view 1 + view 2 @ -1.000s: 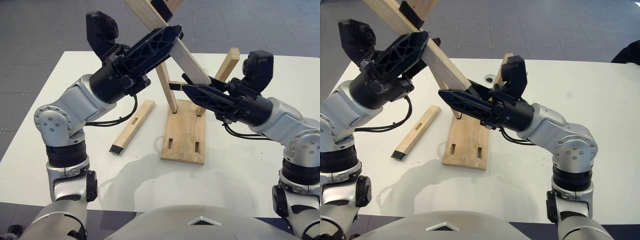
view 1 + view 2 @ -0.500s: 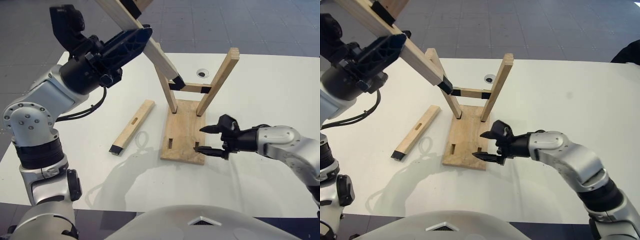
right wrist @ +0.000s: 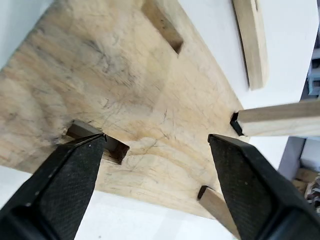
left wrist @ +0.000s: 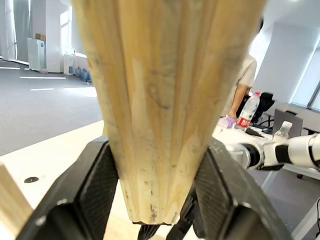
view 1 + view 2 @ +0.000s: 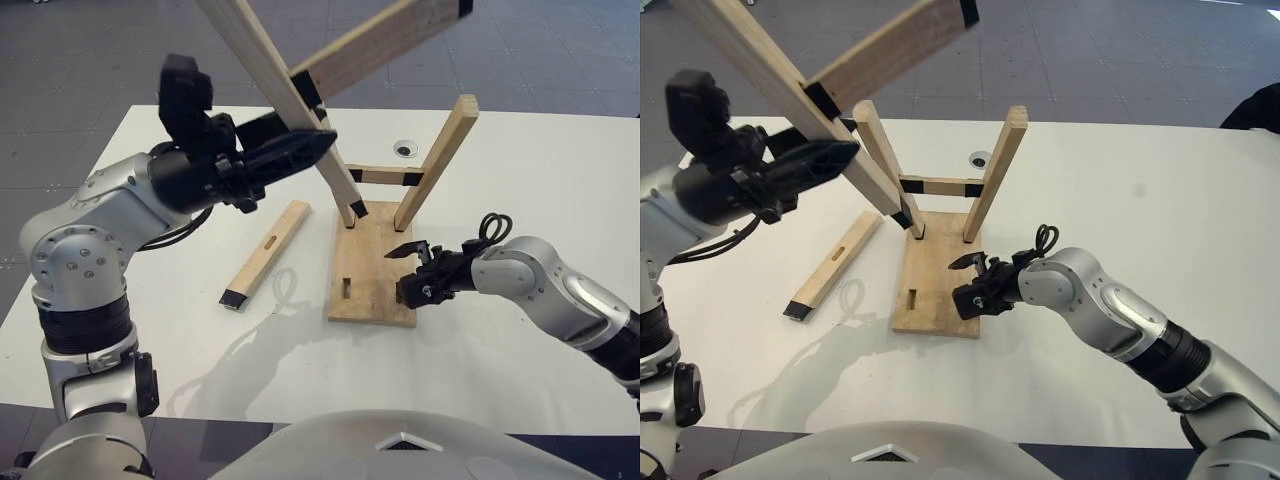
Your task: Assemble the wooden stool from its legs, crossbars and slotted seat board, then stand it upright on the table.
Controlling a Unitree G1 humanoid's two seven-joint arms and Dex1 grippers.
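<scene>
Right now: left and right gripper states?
Left gripper: shut on the leg frame.
Right gripper: open, at the seat board.

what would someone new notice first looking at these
The left tool grips a leg assembly raised aslant over the table, its lower end near the seat board. Two legs joined by a crossbar stand in that flat board, and the open right tool is at its near right slot.

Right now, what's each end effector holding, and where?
Left end effector clamps the leg frame on one leg, below its crossbar. Right end effector, open over the seat board, holds nothing.
</scene>
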